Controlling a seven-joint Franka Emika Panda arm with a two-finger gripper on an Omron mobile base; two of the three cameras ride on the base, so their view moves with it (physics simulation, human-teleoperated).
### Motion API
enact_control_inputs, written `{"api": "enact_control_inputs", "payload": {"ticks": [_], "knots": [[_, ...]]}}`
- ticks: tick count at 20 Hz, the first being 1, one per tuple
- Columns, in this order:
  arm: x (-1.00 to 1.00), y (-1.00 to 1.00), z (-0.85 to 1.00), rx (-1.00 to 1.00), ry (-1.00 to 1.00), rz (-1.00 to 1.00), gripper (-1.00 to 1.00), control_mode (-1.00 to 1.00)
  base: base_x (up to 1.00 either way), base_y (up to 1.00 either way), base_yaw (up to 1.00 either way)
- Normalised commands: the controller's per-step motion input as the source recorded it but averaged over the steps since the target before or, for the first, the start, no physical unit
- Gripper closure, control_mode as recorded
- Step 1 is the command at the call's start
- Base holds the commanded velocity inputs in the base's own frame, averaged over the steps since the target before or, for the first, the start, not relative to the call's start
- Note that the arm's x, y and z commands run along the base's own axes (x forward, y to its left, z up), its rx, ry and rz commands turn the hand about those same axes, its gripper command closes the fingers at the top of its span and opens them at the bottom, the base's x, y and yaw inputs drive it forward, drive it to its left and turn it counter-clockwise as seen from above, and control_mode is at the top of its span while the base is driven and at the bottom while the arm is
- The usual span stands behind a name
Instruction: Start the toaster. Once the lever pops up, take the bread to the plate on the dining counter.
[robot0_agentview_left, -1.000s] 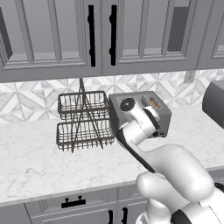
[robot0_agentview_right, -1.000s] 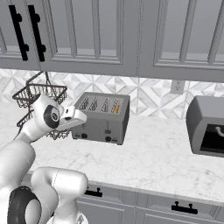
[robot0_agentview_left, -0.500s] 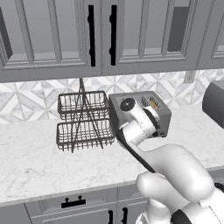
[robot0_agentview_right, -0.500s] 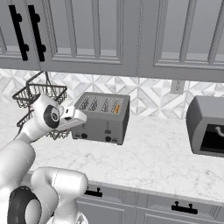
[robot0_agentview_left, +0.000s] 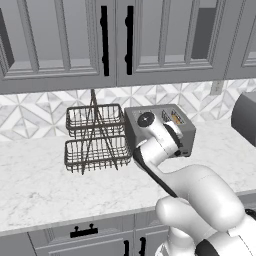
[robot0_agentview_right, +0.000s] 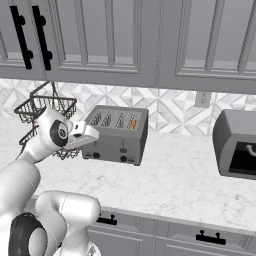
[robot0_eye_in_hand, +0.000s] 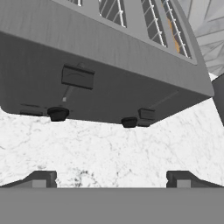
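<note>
Hand view looks up the front face of the toaster (robot0_eye_in_hand: 109, 83), with the tool (robot0_eye_in_hand: 111, 178) spread wide and empty, its two tips low and apart over the marble desk (robot0_eye_in_hand: 109, 148). On that face sit two levers: the nearer lever (robot0_eye_in_hand: 78, 77) rides high in its track, while a second, smaller-looking tab (robot0_eye_in_hand: 147, 114) sits lower toward the far end. Black knobs (robot0_eye_in_hand: 57, 113) stand just below. A sliver of bread (robot0_eye_in_hand: 176, 43) shows orange in the far slot, so the far tab may be the one that matters; pressing the near one could start the wrong pair of slots. The other risk is a fingertip landing on a knob, or sliding off the lever's shallow edge and shoving the toaster back on the smooth desk. In the right base view the tool (robot0_agentview_right: 90, 134) hangs just beside the toaster's left end.
</note>
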Motion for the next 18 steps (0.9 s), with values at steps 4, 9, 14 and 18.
{"api": "enact_control_inputs", "payload": {"ticks": [4,9,14,18], "knots": [[0.00,0.00,0.00,0.00,0.00,0.00,-1.00,-1.00,0.00,0.00,0.00],[0.00,0.00,0.00,0.00,0.00,0.00,-1.00,-1.00,0.00,0.00,0.00],[0.00,0.00,0.00,0.00,0.00,0.00,-1.00,-1.00,0.00,0.00,0.00],[0.00,0.00,0.00,0.00,0.00,0.00,-1.00,-1.00,0.00,0.00,0.00]]}}
